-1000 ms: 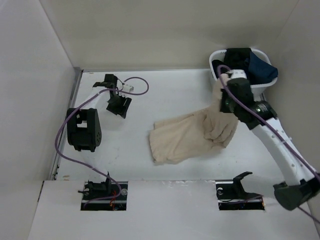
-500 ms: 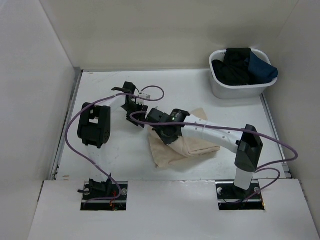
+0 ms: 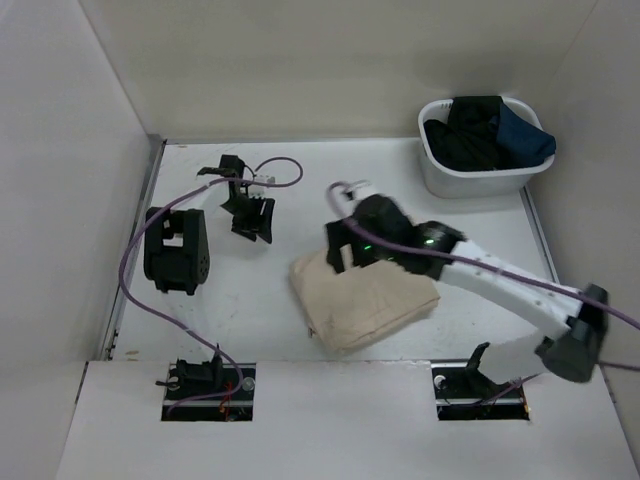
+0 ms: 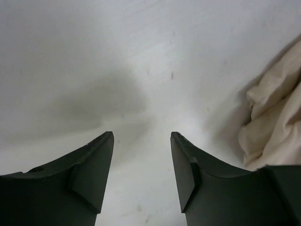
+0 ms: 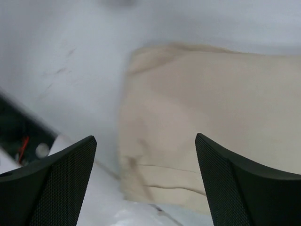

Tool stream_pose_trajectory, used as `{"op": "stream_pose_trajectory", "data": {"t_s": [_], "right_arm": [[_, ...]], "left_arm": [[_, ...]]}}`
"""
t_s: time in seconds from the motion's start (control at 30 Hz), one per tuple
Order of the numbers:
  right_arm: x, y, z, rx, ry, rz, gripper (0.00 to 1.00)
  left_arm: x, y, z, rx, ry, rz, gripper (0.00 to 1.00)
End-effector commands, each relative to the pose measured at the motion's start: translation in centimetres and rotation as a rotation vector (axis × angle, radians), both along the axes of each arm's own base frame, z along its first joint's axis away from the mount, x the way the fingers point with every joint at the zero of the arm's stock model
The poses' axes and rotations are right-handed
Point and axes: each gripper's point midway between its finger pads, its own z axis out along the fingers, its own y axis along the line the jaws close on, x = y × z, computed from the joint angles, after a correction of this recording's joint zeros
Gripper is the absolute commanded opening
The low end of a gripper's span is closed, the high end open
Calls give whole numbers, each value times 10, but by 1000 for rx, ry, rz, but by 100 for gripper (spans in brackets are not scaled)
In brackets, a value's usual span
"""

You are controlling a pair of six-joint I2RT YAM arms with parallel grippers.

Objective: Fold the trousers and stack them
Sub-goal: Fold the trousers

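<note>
The beige trousers lie folded in a compact bundle on the white table, centre front. My right gripper hovers over their far left edge, open wide and holding nothing. In the right wrist view the folded trousers lie below the spread right gripper. My left gripper hangs left of the bundle and apart from it, its jaws partly open and empty. The left wrist view shows the left gripper over bare table, with a wrinkled edge of the trousers at the right.
A white basket stands at the back right with a black garment and a navy garment in it. White walls enclose the table on three sides. The arm bases sit in cut-outs at the near edge.
My right gripper let go of the trousers and opened wide, after moving left and down. The trousers now lie as a tighter folded bundle. My left gripper moved a little right, then drew partway back to the left.
</note>
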Motion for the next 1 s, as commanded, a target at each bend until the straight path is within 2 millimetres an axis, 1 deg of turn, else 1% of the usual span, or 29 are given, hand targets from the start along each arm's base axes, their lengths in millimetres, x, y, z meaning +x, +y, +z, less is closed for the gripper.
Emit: {"op": "stream_pose_trajectory", "data": {"t_s": [0.0, 0.07, 0.13, 0.2, 0.23, 0.3, 0.33, 0.37, 0.4, 0.43, 0.5, 0.53, 0.6, 0.63, 0.67, 0.7, 0.73, 0.8, 0.87, 0.9, 0.97], "right_arm": [[45, -127, -38, -29, 93, -482, 98], [51, -163, -64, -57, 120, -543, 100], [64, -181, -79, -26, 105, -570, 100], [75, -195, -95, -1, 122, -612, 100], [76, -202, -108, 2, 155, -631, 100], [69, -203, -131, 33, 237, -635, 100], [63, -201, -139, 53, 266, -628, 100], [57, -200, -145, 72, 288, -632, 97], [52, -199, -149, 93, 303, -641, 92], [48, -198, -154, 109, 317, -651, 84], [41, -195, -163, 137, 348, -673, 63], [40, -194, -165, 154, 363, -684, 53], [37, -180, -165, 196, 377, -672, 41], [38, -176, -164, 211, 372, -670, 39], [42, -170, -160, 241, 355, -674, 38], [45, -167, -157, 258, 343, -678, 37], [53, -164, -154, 287, 324, -690, 34], [64, -161, -151, 311, 309, -703, 31], [77, -153, -148, 328, 300, -691, 31], [82, -148, -148, 332, 297, -680, 31], [92, -144, -151, 323, 285, -664, 32]], "left_arm": [[-36, -5, 58, -2, -67, -91, 51], [-61, -19, 67, -33, -39, -152, 53], [-90, -40, 67, -71, 18, -225, 54], [-111, -51, 53, -63, 78, -284, 54], [-118, -55, 42, -53, 110, -298, 53], [-121, -66, 28, -75, 153, -292, 52], [-120, -77, 26, -115, 162, -283, 51], [-117, -89, 29, -172, 163, -273, 51], [-112, -103, 33, -232, 161, -262, 52], [-107, -115, 37, -274, 155, -253, 51], [-98, -133, 40, -316, 145, -254, 48], [-97, -138, 38, -315, 142, -267, 43], [-88, -137, 27, -275, 130, -272, 29], [-79, -133, 21, -245, 111, -268, 21], [-67, -127, 16, -208, 80, -261, 16], [-50, -119, 12, -167, 36, -242, 12], [-30, -109, 11, -133, -14, -214, 10], [9, -93, 18, -96, -114, -151, 9], [42, -78, 31, -82, -190, -99, 9], [54, -71, 35, -78, -212, -76, 10], [68, -62, 42, -78, -233, -48, 12]]}}
